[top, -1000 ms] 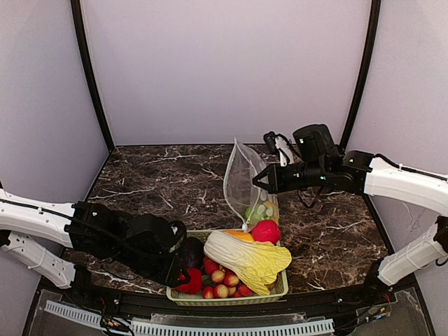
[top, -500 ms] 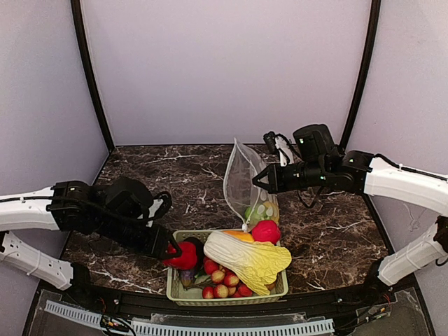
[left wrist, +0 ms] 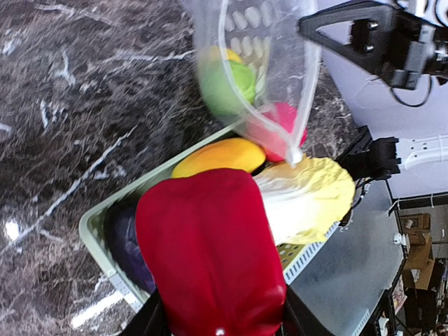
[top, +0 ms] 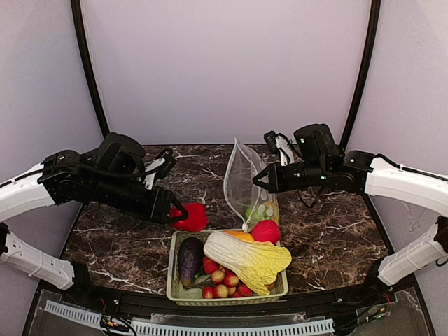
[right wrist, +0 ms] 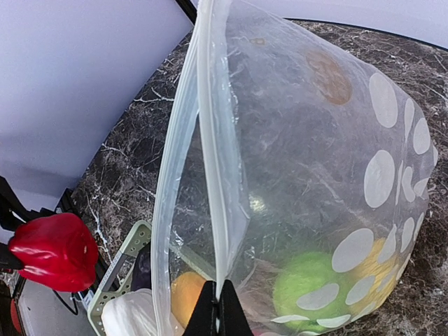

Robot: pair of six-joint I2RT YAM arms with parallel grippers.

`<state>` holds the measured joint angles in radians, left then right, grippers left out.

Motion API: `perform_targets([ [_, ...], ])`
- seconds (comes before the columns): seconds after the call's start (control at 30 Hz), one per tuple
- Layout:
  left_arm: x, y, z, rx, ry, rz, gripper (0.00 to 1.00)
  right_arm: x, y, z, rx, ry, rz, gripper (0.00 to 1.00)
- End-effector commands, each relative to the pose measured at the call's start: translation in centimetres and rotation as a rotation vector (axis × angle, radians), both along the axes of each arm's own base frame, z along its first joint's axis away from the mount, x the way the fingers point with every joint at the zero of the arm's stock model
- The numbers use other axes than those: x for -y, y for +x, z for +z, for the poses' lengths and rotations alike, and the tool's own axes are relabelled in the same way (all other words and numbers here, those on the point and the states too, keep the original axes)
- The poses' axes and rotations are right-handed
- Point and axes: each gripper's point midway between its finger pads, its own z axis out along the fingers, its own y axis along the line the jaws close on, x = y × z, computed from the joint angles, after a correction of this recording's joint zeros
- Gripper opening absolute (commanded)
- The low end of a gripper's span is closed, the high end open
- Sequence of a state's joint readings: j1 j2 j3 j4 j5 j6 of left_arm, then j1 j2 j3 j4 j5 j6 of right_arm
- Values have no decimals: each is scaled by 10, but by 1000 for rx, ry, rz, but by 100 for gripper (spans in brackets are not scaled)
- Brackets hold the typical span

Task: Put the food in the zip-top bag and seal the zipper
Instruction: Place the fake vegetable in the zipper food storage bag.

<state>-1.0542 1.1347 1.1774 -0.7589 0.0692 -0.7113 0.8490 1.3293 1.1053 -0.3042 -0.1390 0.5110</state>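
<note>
Bell pepper (left wrist: 210,245): glossy red, smooth plastic look. Zip-top bag (right wrist: 308,161): thin clear film, white-dotted, creased. Basket (top: 227,299): pale green slotted plastic. Surface (top: 161,175): dark veined marble look, polished.

You have a pale green slotted plastic basket (top: 225,300) at the near middle of the dark marble table (top: 140,182). In its left end lies a dark purple eggplant (top: 189,259), and just right of that sits a cluster of small red-and-yellow fruits (top: 220,280). Plain lilac walls (top: 224,70) close in the far side.

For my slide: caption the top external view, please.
Left gripper holds glossy red bell pepper near dotted clear plastic bag pinched by right gripper.
</note>
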Motion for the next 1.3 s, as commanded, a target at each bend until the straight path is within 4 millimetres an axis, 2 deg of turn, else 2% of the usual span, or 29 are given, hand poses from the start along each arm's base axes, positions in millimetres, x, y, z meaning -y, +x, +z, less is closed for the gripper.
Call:
perform_targets([
  [0.0,35,12,43,113,-121,-103,44,1,-1,13,16,33,1,0],
  [0.2,74,28,64,178,-175,-177,44,2,-2,17,17,39,3,0],
  [0.33,88,44,60,210,-167,-176,44,0,-4,19,15,44,14,0],
  [0.5,93,66,59,228,-183,-134,44,-2,-6,25,18,56,33,0],
  [0.67,89,91,47,256,-128,-59,44,-6,-9,28,14,60,65,0],
  [0.93,111,99,35,230,-130,-97,44,-12,-14,31,15,62,109,0],
  [1.27,127,123,19,241,-77,-54,43,-19,-21,30,16,71,160,0],
])
